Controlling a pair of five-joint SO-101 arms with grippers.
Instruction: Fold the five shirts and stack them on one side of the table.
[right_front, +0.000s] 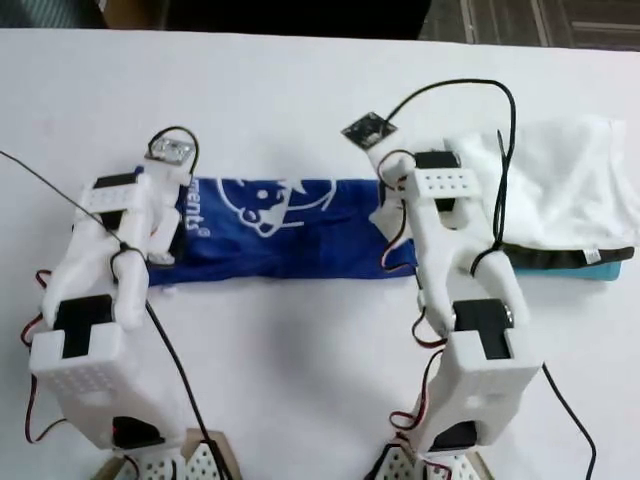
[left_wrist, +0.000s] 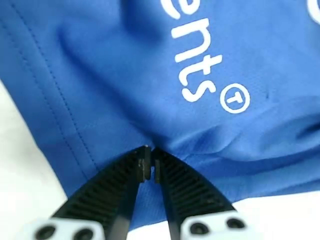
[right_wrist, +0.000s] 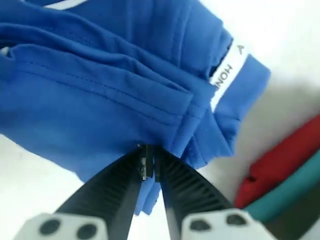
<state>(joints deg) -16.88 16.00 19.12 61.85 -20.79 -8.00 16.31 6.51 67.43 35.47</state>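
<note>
At the left, the left claw (left_wrist: 151, 167) is clenched on a pucker at the hem end of the blue shirt (right_front: 280, 225). This shirt lies as one long folded band across the bench (right_front: 300, 90) between the two arms. At its other end the right claw (right_wrist: 149, 162) is clenched on bunched seams by the collar. Just beside that end sits the pile, with the white shirt (right_front: 560, 185) on top and the dark shirt (right_front: 560, 255) and teal shirt (right_front: 600, 270) showing as edges beneath. The red shirt (right_wrist: 280, 170) peeks out at the pile's near edge.

Both holds look to be tip pinches only. If the arms lift or swing unevenly, I judge the cloth could slip from one claw and the fold skew. The right claw may also hold only some of the stacked layers, letting the rest sag open.

The count is five shirts: one blue in hand and four piled. There are two arms, and each has one claw.
</note>
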